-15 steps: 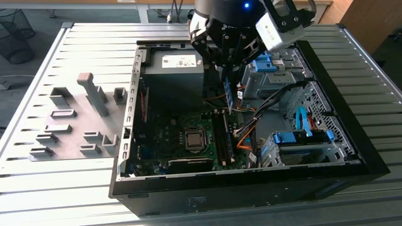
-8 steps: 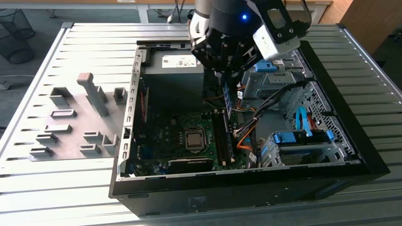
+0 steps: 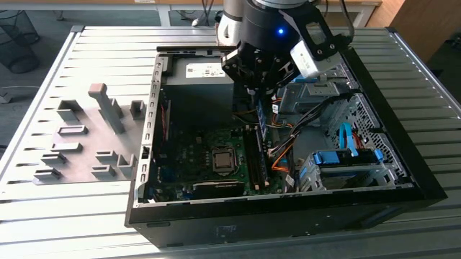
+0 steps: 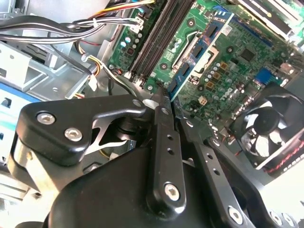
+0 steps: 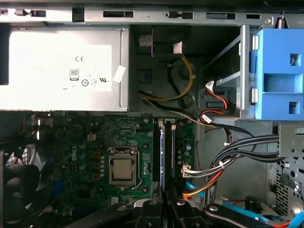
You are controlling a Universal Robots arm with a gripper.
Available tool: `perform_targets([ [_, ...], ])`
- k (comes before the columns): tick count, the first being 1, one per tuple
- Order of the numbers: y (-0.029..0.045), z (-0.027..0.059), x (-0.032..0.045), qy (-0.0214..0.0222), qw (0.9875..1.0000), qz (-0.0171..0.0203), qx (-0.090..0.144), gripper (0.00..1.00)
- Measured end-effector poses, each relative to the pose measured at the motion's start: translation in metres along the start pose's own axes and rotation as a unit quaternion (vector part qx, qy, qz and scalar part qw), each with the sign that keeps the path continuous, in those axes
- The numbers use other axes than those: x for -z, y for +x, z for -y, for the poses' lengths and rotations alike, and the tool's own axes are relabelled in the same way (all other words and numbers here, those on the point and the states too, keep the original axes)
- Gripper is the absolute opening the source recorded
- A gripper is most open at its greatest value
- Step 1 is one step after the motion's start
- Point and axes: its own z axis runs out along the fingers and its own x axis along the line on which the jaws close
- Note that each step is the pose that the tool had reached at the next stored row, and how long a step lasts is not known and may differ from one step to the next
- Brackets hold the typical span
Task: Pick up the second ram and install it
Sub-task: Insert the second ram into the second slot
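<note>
An open black computer case (image 3: pixel 403 162) lies on its side on a ribbed metal tabletop (image 3: pixel 43 210), its green motherboard (image 3: pixel 194 156) facing up. The robot arm's black gripper (image 3: pixel 260 93) hangs over the middle of the case. Its fingers (image 4: pixel 164 123) are pinched on the second ram (image 3: pixel 262 116), a thin blue circuit-board stick that hangs edge-down from them, its lower end just above the long black memory slots (image 3: pixel 256 159) on the motherboard.

In the second wrist view the stick (image 4: pixel 197 54) stretches away from the fingertips across the board, beside the slots (image 4: pixel 159 35), with a round black fan (image 4: pixel 273 128) off to one side. In the first wrist view the stick (image 5: pixel 162 152) appears edge-on as a thin blue line running along the slots (image 5: pixel 170 152), with the square silver processor socket (image 5: pixel 123 167) beside them.

A silver power supply (image 5: pixel 61 66) with a white label sits at one end of the case. Bundles of black, orange and yellow cables (image 3: pixel 288 137) run beside the slots toward light-blue plastic drive-bay latches (image 3: pixel 346 157). On the tabletop at the exterior view's left, outside the case, lies a grey sheet of moulded holders (image 3: pixel 86 145).
</note>
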Motion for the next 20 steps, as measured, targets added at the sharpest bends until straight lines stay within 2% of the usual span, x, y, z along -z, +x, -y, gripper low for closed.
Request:
perform_targets([
  [20, -0.0006, -0.0001, -0.0349, 0.0005, 1.0, -0.0001, 0.003, 0.14],
])
